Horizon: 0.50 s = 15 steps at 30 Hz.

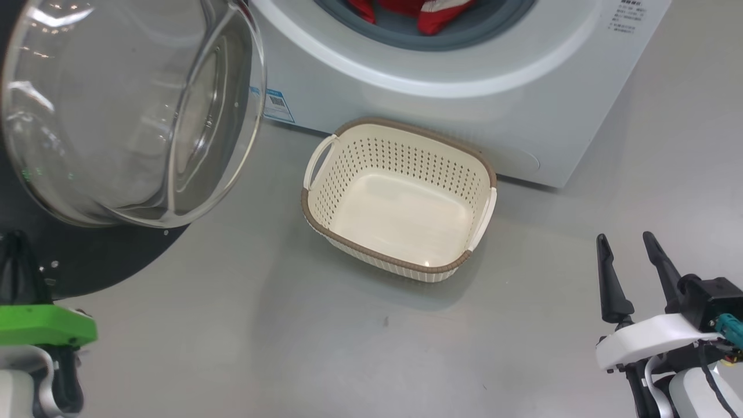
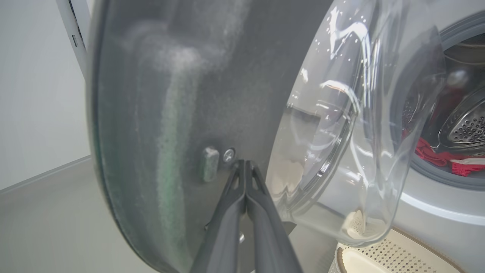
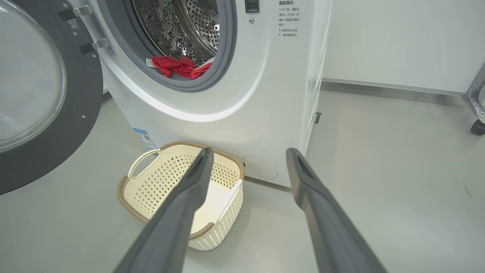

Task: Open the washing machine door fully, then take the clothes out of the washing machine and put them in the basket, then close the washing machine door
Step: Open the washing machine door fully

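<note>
- Washing machine door (image 1: 127, 110) stands swung open at the near left, above the grey floor (image 1: 261, 325). Its clear glass bowl bulges towards the middle and its wide black rim lies around it.
- Left gripper (image 2: 245, 163) has its jaws pressed together with nothing between them. In the left wrist view its tips lie at the door's dark inner face, just beside a screw (image 2: 229, 155). Whether they touch the face cannot be told.
- Right gripper (image 1: 625, 244) hangs over the floor at the near right, well apart from the door. Its two long dark fingers are spread wide and hold nothing.
- Cream basket (image 1: 406, 165) stands upright on the floor between the two grippers and farther out, just before the lower front of the machine. Its brown rim, white loop handles and bare bottom show.
- White washing machine (image 1: 435, 104) stands behind the basket, with a small blue label (image 1: 277, 104) low on its front.
- Red clothes (image 1: 432, 14) lie inside the machine at the bottom of the round opening, resting on the grey rubber ring (image 1: 464, 38). The perforated steel drum (image 3: 182, 22) rises behind them.
</note>
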Available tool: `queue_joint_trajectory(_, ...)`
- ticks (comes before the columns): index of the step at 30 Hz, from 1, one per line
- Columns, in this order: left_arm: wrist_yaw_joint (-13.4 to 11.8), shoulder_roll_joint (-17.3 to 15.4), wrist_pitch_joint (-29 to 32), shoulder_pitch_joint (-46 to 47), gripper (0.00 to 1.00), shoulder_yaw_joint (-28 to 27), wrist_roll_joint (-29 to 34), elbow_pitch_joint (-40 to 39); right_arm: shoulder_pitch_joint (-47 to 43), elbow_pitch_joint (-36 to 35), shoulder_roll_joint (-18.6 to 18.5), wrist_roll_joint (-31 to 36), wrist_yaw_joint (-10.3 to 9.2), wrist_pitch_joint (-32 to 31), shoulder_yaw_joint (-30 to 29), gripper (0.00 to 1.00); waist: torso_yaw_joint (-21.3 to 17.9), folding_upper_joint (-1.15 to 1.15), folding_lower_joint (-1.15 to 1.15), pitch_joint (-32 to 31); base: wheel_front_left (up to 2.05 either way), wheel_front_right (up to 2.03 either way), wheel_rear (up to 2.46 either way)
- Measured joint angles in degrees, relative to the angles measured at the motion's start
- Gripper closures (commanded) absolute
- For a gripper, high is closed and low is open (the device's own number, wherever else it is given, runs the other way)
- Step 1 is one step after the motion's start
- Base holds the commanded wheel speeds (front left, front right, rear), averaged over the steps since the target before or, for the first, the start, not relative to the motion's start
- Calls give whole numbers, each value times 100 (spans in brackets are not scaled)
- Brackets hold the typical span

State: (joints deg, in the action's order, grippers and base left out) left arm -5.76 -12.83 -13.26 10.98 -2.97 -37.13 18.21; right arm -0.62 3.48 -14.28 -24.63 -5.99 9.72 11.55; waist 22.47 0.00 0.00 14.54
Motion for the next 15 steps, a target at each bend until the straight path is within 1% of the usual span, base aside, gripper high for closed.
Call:
queue_joint_trajectory(7,20,-111,-1,352,100,-166,-135,112,159,-157,-100,60,-3,-92,-26,0,-81,0,0,358,0,0,0)
queue_joint_trajectory(15,56,-444,-4,683,100,-491,-288,377,197,-335,-286,140,-20,-232,-162,0,-154,0,0,725,0,0,0)
